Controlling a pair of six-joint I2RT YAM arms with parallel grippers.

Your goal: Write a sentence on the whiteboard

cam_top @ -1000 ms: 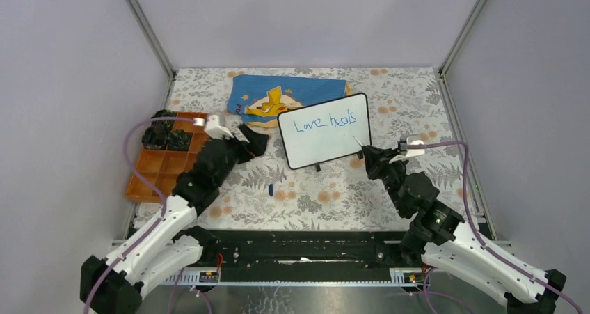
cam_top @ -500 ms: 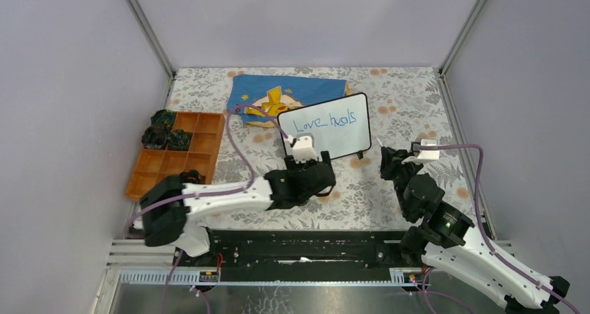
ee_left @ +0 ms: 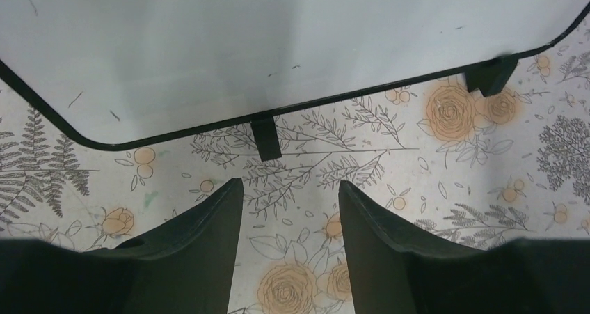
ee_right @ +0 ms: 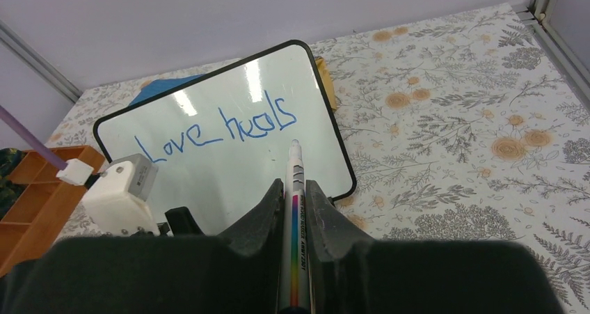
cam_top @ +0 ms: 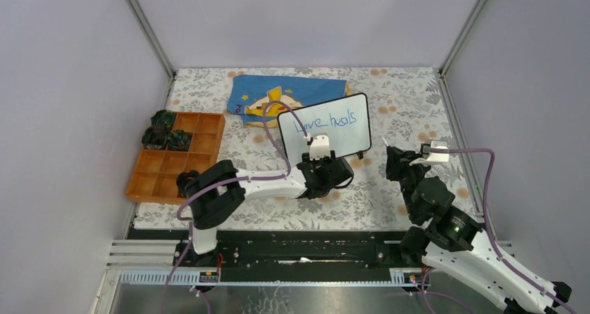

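Left pincer point(ee_left: 291, 189) has swung down beside the whiteboard point(ee_left: 278, 42), spread and empty; right pincer point(ee_right: 295, 186) clamps a marker point(ee_right: 294, 157).

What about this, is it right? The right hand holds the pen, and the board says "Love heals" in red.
Not quite. The sentence on the whiteboard is blue, not red, as the right wrist view shows. The right gripper does hold the pen, and the board does read "Love heals".
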